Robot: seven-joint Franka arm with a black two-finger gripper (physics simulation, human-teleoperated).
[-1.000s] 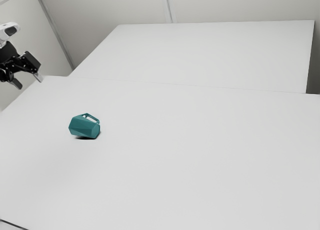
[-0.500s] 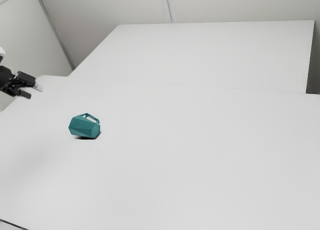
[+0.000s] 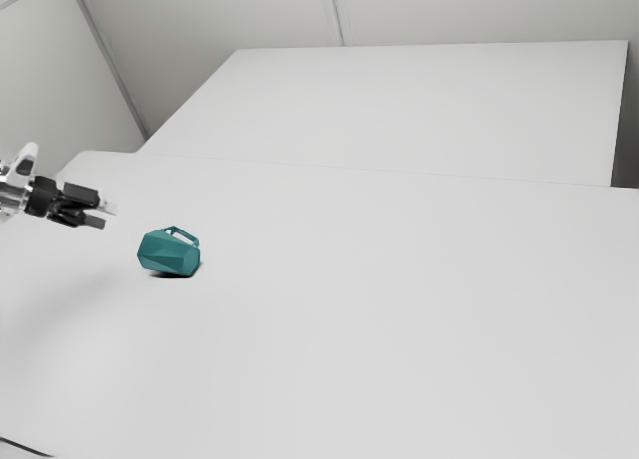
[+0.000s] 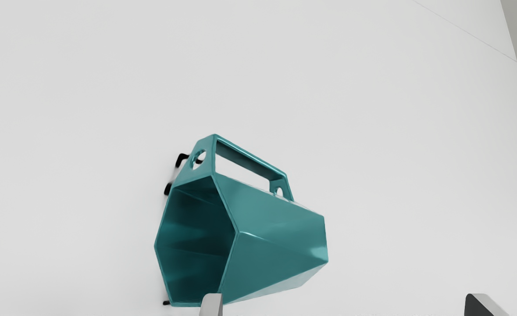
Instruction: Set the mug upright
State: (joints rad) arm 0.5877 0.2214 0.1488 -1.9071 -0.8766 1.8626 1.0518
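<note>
Mug (image 3: 168, 254) lies sideways on the white table (image 3: 369, 329), pale wall (image 3: 459, 10) beyond; hand (image 3: 107, 216) empty, fingers (image 4: 212, 306) spread wide.

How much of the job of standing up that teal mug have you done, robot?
Not much yet: the teal, flat-sided mug lies on its side on the smooth white table. My black two-finger gripper is near it, with its fingers apart and holding nothing, so I seem to be at the reaching part. Gripping the mug, tipping it onto its base and letting go are all left.
</note>
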